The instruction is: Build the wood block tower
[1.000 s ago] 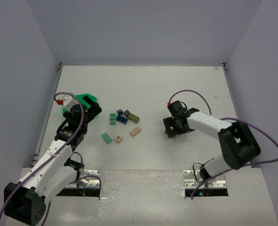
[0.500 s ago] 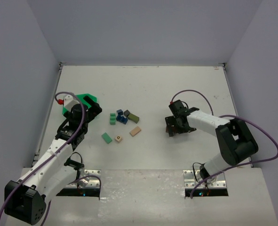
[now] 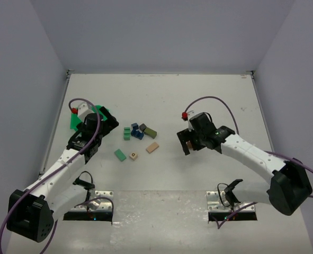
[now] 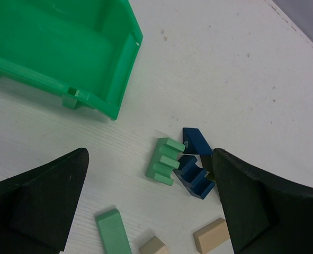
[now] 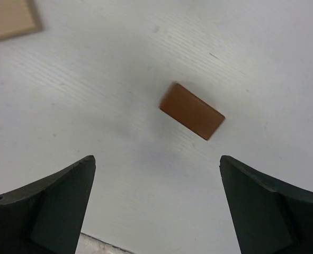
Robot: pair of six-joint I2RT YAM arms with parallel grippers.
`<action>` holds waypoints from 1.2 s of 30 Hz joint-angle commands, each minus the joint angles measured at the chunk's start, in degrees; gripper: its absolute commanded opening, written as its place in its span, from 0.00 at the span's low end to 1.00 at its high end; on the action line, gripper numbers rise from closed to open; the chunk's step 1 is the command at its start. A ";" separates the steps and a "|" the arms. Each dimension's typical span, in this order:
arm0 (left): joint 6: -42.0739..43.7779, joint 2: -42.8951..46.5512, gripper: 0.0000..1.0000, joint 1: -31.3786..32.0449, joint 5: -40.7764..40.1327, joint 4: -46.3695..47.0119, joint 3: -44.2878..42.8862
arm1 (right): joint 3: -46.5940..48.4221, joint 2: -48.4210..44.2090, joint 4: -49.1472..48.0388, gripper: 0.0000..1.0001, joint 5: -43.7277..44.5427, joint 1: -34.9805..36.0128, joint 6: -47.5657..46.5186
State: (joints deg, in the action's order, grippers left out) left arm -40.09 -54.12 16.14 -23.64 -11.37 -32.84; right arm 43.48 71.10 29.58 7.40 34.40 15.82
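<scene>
The wood blocks lie loose and flat on the white table, none stacked on another. In the left wrist view I see a green notched block [image 4: 166,161], blue pieces [image 4: 197,174], a green bar [image 4: 114,232], a tan cube [image 4: 155,246] and a tan bar [image 4: 212,235]. My left gripper [image 4: 150,152] [image 3: 109,123] hangs open above and just left of this cluster [image 3: 136,132]. My right gripper [image 5: 157,157] [image 3: 184,142] is open over bare table. A brown block [image 5: 192,111] lies a little ahead of its fingers, and the tan bar [image 5: 8,18] [image 3: 152,147] lies farther off.
A green plastic bin [image 4: 66,47] [image 3: 99,110] stands at the left, just behind my left gripper. An olive block [image 3: 150,132] lies at the right of the cluster. The table's side walls rise at left, right and back.
The right arm has stretched out and its gripper has shifted left, off the brown block. The left gripper has moved a little forward and right, toward the blocks. Both stayed open.
</scene>
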 commanded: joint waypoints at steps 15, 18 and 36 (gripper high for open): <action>1.99 8.83 1.00 1.13 4.35 1.05 -1.28 | 44.17 42.55 -4.37 0.98 -14.08 6.98 -22.75; 2.03 9.86 1.00 1.17 4.06 0.80 -0.80 | 47.15 46.10 -3.48 0.97 -13.45 7.15 -23.15; 0.54 10.62 1.00 1.18 1.99 -1.15 -0.26 | 45.20 53.00 -7.42 0.49 -16.98 7.87 -26.33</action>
State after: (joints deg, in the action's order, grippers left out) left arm -39.29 -44.14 16.60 -20.85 -13.34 -32.86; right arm 87.61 123.07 24.33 -8.22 41.75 -9.22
